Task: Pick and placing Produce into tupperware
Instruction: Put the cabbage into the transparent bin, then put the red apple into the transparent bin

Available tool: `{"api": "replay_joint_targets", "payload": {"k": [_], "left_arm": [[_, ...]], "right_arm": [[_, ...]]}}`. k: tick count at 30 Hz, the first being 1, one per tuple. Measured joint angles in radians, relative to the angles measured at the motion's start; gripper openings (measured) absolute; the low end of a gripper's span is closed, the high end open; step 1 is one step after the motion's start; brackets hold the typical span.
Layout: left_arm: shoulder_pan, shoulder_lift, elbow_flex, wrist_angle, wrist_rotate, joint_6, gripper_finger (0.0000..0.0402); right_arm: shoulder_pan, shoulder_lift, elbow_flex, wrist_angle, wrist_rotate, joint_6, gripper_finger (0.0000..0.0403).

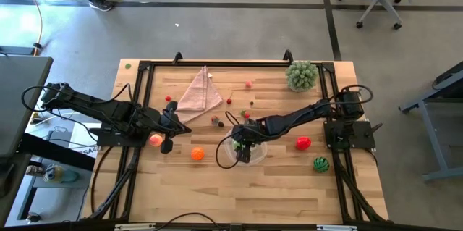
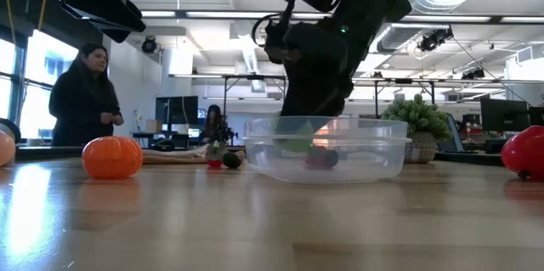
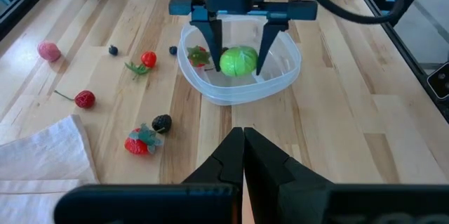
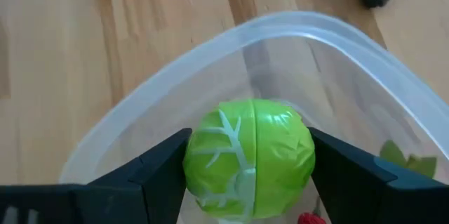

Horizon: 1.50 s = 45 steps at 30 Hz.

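I count one tupperware (image 1: 226,157) at centre frame in the high view. There's one green ball (image 4: 249,157) and one small red piece (image 3: 198,55) in it. On the boards I count:
- one orange (image 1: 197,154), centre left
- one peach (image 1: 155,140), left
- one red fruit (image 1: 303,143), right
- one striped melon (image 1: 320,164), lower right

In the left wrist view I get seven small berries (image 3: 84,99) loose on the left side. One plant (image 1: 302,75) upper right, one pink cloth (image 1: 199,92) upper centre. Two arms, so two grippers: left gripper (image 3: 243,147), right gripper (image 3: 238,71). Two people (image 2: 85,93) at left in the low view.
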Motion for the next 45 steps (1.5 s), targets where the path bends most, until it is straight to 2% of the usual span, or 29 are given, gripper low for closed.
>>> {"api": "replay_joint_targets", "payload": {"k": [9, 20, 28, 33, 36, 38, 43, 45], "left_arm": [[0.000, 0.000, 0.000, 0.000, 0.000, 0.000, 0.0001], [0.000, 0.000, 0.000, 0.000, 0.000, 0.000, 0.0001], [0.000, 0.000, 0.000, 0.000, 0.000, 0.000, 0.0001], [0.000, 0.000, 0.000, 0.000, 0.000, 0.000, 0.0001], [0.000, 0.000, 0.000, 0.000, 0.000, 0.000, 0.0001], [0.000, 0.000, 0.000, 0.000, 0.000, 0.000, 0.0001], [0.000, 0.000, 0.000, -0.001, 0.000, 0.000, 0.0001], [0.000, 0.000, 0.000, 0.000, 0.000, 0.000, 0.0001]], "right_arm": [[0.000, 0.013, 0.000, -0.019, 0.022, 0.008, 0.0315], [0.000, -0.003, 0.000, -0.034, 0.012, 0.001, 0.0319], [-0.006, -0.095, 0.000, -0.107, 0.016, 0.044, 0.0319], [-0.008, -0.209, 0.000, -0.240, 0.070, 0.074, 0.0319], [-0.008, -0.289, 0.000, -0.402, 0.142, 0.160, 0.0319], [-0.008, -0.338, 0.000, -0.536, 0.165, 0.275, 0.0319], [-0.002, -0.405, 0.000, -0.874, 0.138, 0.670, 0.0319], [0.009, -0.407, 0.000, -0.986, 0.125, 0.780, 0.0319]]}}
